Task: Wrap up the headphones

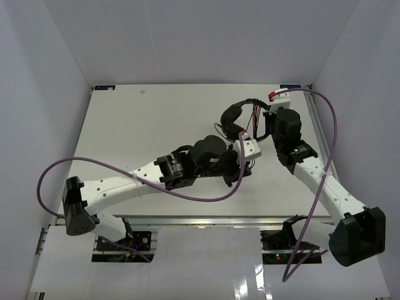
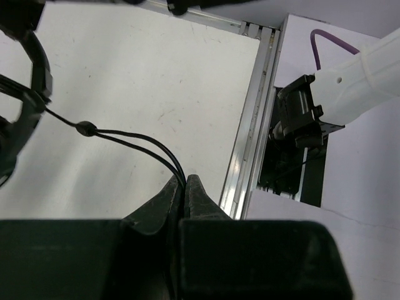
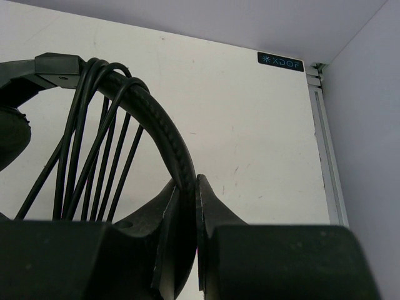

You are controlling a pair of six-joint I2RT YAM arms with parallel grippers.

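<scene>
Several turns of cord (image 3: 100, 70) already circle the headband (image 3: 169, 140) of the headphones (image 1: 230, 116), which my right end effector (image 3: 186, 182) pinches at the far right of the counter (image 1: 137, 125), while my left end effector (image 2: 186, 182) pinches the loose tail, so I judge wrapping partly done.

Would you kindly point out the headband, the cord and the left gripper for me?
headband (image 3: 164, 134): right wrist view, on the ribbed arch.
cord (image 2: 88, 129): left wrist view, on its small bead.
left gripper (image 2: 186, 180): left wrist view, midway between its tips, where the cord is pinched.
</scene>
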